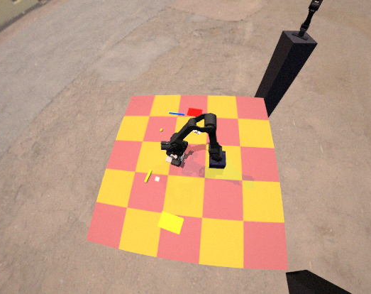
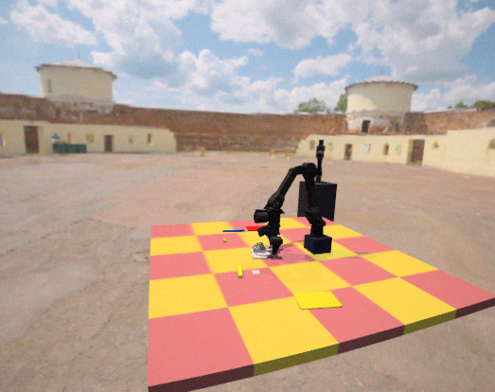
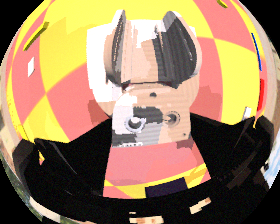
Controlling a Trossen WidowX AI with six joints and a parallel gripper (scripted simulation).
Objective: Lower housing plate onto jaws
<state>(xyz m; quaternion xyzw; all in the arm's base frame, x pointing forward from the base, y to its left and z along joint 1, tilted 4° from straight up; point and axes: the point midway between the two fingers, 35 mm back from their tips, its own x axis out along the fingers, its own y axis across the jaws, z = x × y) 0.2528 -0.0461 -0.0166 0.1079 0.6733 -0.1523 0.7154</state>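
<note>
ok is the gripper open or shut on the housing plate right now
Shut on the housing plate: in the wrist view the gripper's black fingers flank the plate's near end.
</note>
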